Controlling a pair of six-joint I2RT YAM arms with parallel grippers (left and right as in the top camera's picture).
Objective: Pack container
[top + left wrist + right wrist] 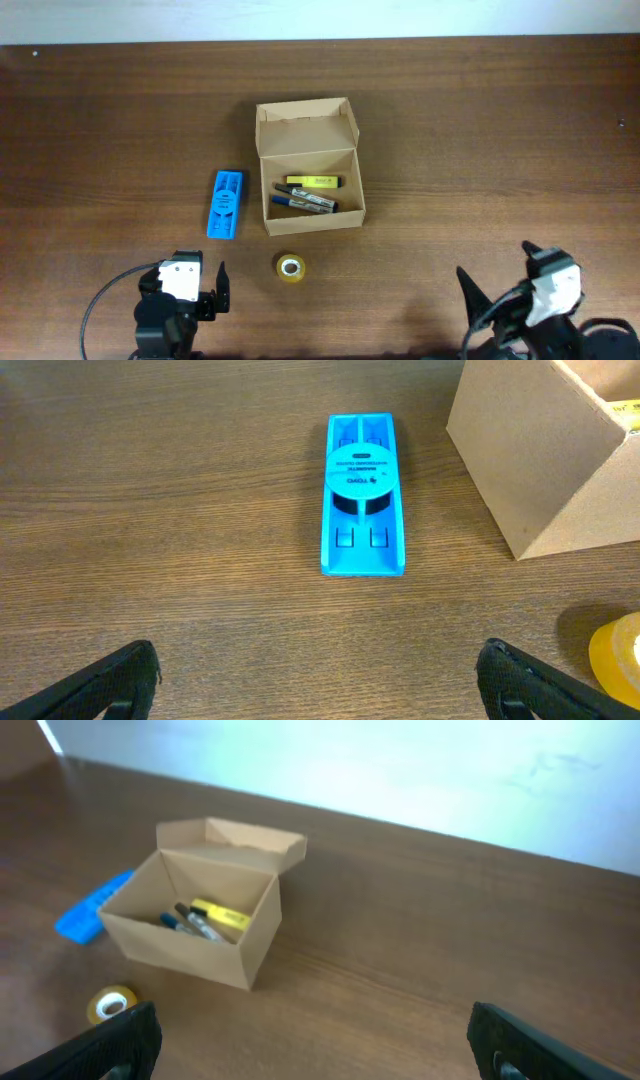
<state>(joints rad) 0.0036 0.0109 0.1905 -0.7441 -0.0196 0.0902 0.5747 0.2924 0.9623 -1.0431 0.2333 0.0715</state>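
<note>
Sitting open mid-way across the tabletop (pixel 480 130), lid flap (pixel 305 122) raised at its far side, the tan cardboard box (pixel 312 219) looks light and crushable, best pinched by a side wall; left hand (pixel 320 678) and right hand (pixel 312 1040) gape empty.

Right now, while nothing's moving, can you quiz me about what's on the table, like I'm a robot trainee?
1. True or false: the flap lid of the small tan cardboard box is shut.
2. Where is the round yellow tape roll?
A) inside the box
B) outside the box, on the brown wooden table
C) gripped in a claw
3. Fill in the gap: the left claw and the right claw are both ____ and hold nothing.

Key: 1 false; 2 B; 3 open.
</note>
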